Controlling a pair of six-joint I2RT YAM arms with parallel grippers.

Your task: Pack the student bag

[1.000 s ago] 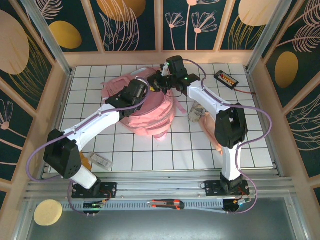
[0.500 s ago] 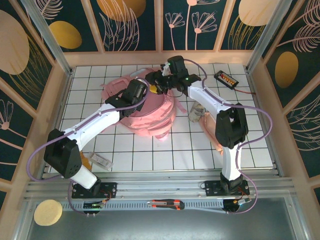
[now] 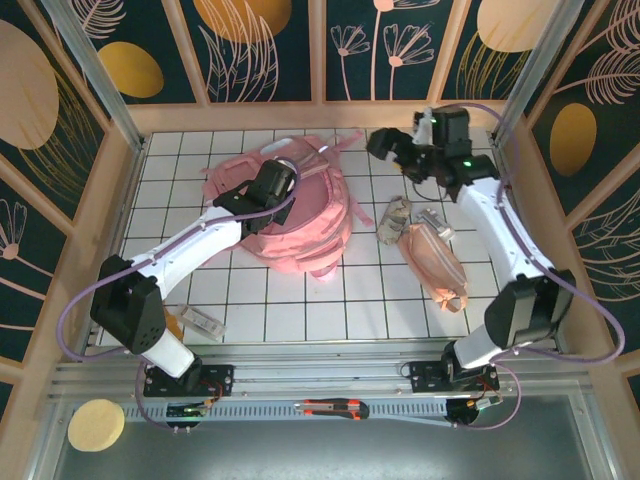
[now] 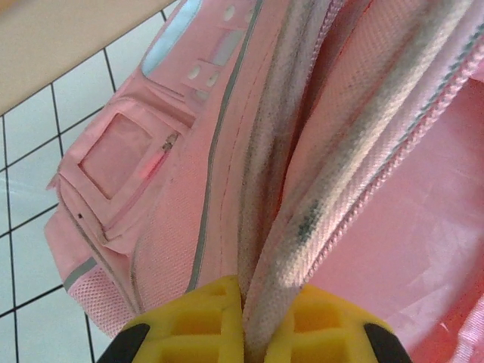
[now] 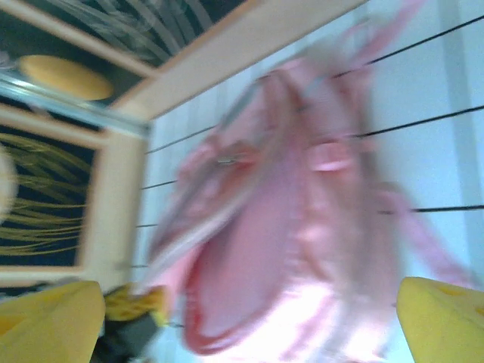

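Observation:
The student bag (image 3: 305, 215) is a large pink backpack lying at the back middle of the tiled table, its mouth gaping. My left gripper (image 3: 292, 163) is at its left rim. In the left wrist view the yellow pads (image 4: 204, 321) are shut on a fold of the bag's zipper edge (image 4: 302, 219). My right gripper (image 3: 385, 145) hangs in the air to the right of the bag, near the back wall. In the blurred right wrist view its yellow fingers (image 5: 442, 318) stand wide apart with nothing between them, facing the open bag (image 5: 287, 227).
A slim pale-pink pouch (image 3: 435, 262) and a crumpled grey item (image 3: 393, 222) lie right of the bag. A small clear packet (image 3: 203, 322) rests by the left arm's base. A box cutter (image 3: 335, 408) sits on the front rail. Wooden walls ring the table.
My right gripper has let go at the bag's top, opened, and swung away to the right rear. My left gripper has shut on the bag's rim and stayed there.

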